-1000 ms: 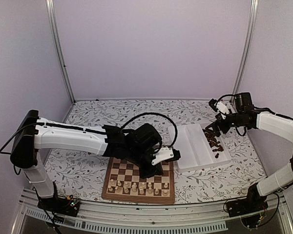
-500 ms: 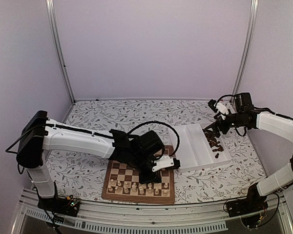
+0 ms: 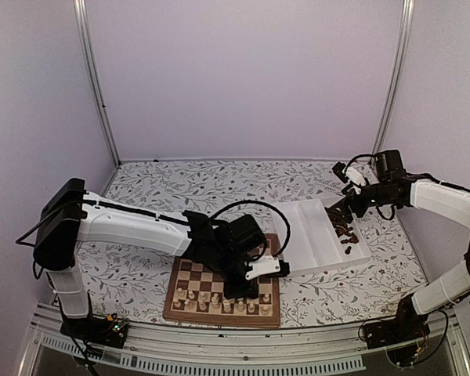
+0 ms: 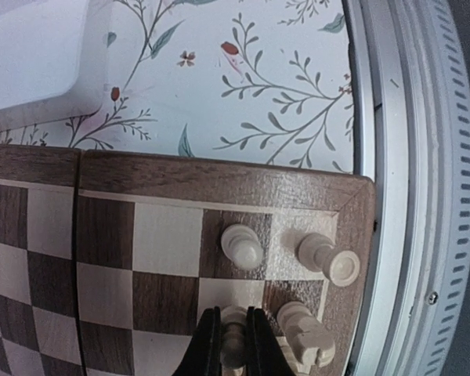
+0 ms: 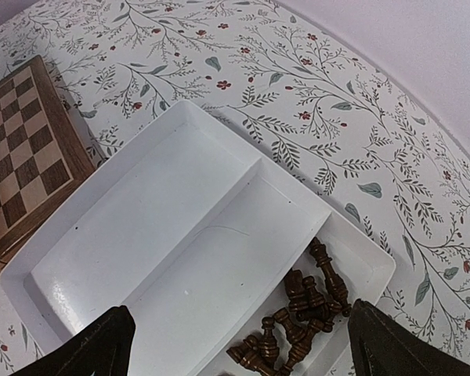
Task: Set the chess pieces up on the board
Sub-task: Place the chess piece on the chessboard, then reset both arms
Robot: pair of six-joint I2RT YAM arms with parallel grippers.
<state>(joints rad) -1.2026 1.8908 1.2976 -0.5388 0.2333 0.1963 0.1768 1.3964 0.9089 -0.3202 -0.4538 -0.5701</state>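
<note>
The board point(image 3: 189, 272) lies near the table's front edge, with cream chess pieces point(image 3: 219, 301) lined up along its two near rows. My left gripper point(image 3: 252, 291) hangs low over the board's near right corner. In the left wrist view the left gripper point(image 4: 233, 345) is shut on a cream pawn point(image 4: 233, 333), next to a standing pawn point(image 4: 241, 245), a rook point(image 4: 329, 258) and another cream piece point(image 4: 305, 335). My right gripper point(image 3: 349, 200) is open above the tray's dark pieces point(image 5: 309, 313). Its fingers point(image 5: 102, 348) are spread wide with nothing between them.
A white three-compartment tray point(image 3: 309, 244) sits right of the board, with dark brown pieces point(image 3: 343, 227) heaped at its far right end. Its left compartment point(image 5: 141, 204) holds nothing. A metal rail point(image 4: 392, 196) runs just past the board's corner.
My left arm has carried the cream pawn toward the board's near right corner and lower. The right arm has stayed put.
</note>
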